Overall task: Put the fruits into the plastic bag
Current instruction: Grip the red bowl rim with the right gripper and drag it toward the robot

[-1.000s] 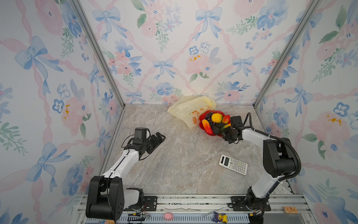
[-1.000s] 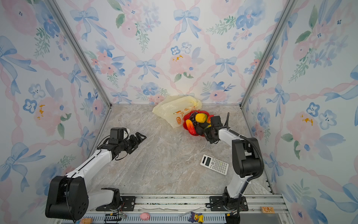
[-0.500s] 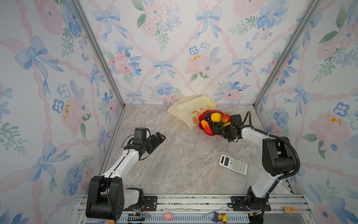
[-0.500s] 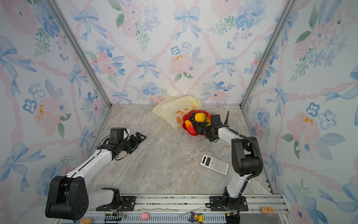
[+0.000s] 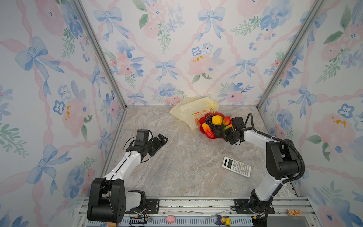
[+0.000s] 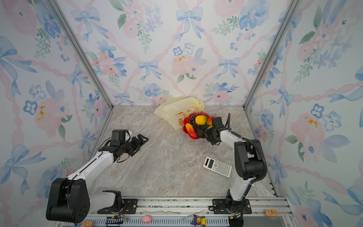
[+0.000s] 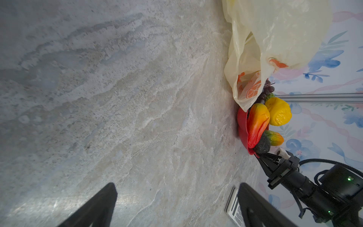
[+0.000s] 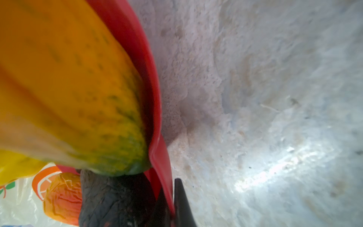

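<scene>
Left tool (image 5: 162,138) wide open, empty, over bare desk (image 5: 186,167). Right tool (image 5: 225,133) just pinched shut on red dish (image 8: 153,88) rim: likely drag toward table centre. Bag crumpled, pale yellow, by back wall, touching dish. Fruits (image 5: 217,119) glossy, heaped in dish, none seen bagged.

marbled tabletop (image 5: 176,157) with pale-yellow plastic bag (image 5: 192,110), red dish (image 7: 242,127) beside it, calculator (image 5: 236,167) apart

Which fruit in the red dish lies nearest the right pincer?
The dark avocado, against the red dish's rim beside the right pincer; it alone is blackish and rough.
</scene>
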Controlling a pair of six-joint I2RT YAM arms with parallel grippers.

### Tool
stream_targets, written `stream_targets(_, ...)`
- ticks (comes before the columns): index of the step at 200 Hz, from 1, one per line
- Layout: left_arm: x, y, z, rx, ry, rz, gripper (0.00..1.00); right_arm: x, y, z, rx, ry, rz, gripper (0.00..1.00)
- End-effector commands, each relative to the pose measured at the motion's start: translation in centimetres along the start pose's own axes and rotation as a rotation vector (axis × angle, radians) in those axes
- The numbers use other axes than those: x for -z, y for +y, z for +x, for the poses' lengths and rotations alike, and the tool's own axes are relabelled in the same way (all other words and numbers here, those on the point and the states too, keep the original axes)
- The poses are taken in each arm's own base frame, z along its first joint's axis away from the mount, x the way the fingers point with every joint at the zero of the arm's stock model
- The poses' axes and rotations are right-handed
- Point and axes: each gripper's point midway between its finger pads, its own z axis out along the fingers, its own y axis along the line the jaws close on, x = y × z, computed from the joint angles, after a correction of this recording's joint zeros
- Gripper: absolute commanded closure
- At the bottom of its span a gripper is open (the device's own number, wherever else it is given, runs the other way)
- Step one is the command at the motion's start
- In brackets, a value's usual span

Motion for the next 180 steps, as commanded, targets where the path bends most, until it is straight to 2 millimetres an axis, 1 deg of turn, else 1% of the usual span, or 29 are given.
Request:
stream_targets(1,0.0,0.6,0.4,0.009,0.019,-0.009,0.02,0.5,-3.0,3.1,0.061,0.083,0.091,1.0)
stream_targets(26,0.2,0.5,0.4,0.006,0.014,-0.006,0.02,0.8,-3.6,4.8,0.119,0.117,0.11,1.0)
stream_targets(58,0.2,0.5,0.6,0.007,0.017,-0.006,0.02,0.9,-3.8,7.9,0.242,0.194,0.137,1.0)
stream_targets(125,0.2,0.5,0.6,0.003,0.019,-0.004,0.02,1.2,-5.1,14.0,0.527,0.332,0.202,1.0)
stream_targets(152,0.1,0.5,0.7,-0.001,0.022,-0.005,0.02,1.5,-5.9,16.2,0.634,0.382,0.227,1.0)
stream_targets(180,0.0,0.6,0.9,-0.007,0.031,-0.006,0.02,1.8,-7.4,18.1,0.71,0.43,0.257,1.0)
